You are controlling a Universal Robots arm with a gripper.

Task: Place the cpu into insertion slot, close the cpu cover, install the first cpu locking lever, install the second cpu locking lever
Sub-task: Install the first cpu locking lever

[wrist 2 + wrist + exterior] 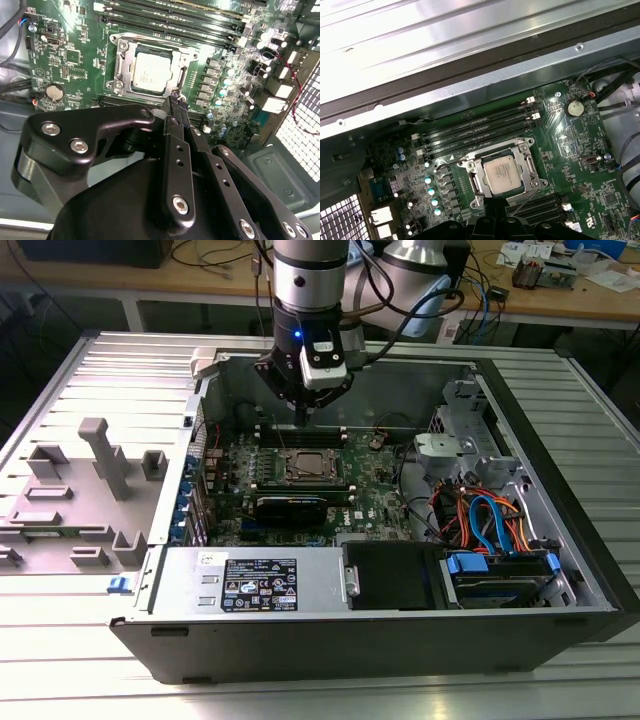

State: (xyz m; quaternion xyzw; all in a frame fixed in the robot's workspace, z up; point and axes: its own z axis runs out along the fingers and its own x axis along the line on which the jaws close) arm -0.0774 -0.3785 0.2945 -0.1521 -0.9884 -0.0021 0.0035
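Claw (174, 100): we are seeing it closed, tips together.
Cpu (150, 73): sitting in the insertion slot (118, 72), just beyond the Claw's tips.
Handling: we are judging it light, rigid, fragile; gripping edges only.

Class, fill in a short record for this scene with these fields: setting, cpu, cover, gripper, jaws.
setting: open computer case lying flat, green motherboard inside
cpu: lies flat, showing through the cover's window
cover: down, framing the cpu on all sides
gripper: over the motherboard, tips at the cover's edge
jaws: closed together; they pinch nothing
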